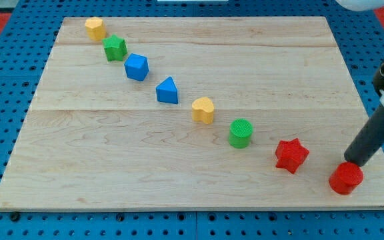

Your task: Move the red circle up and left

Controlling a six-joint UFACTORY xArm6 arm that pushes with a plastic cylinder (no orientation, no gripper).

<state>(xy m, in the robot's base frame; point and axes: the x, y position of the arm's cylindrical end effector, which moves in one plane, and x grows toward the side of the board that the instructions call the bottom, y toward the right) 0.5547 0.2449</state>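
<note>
- the wooden desk point(199, 180) is lying flat, and eight small blocks are sitting on it in a slanted line from the upper left of the frame down to the lower right.
- the red circle point(346, 178) is sitting at the lower right of the frame, close to the desk's bottom edge and right corner.
- my tip point(353, 162) is touching, or almost touching, the top right side of the red circle, with the dark rod leaning up toward the right edge of the frame.
- there are no fingers here, only the rod, so nothing is being grasped.
- the red star point(291, 155) is sitting just to the left of the red circle, a little higher.
- going up and left, the green circle point(241, 133), the yellow heart point(203, 110), the blue triangle point(167, 91), the blue cube point(137, 67) and the green star point(115, 48) are sitting one after another, each apart from the next.
- the yellow block point(95, 28) is sitting last, at the upper left of the frame.
</note>
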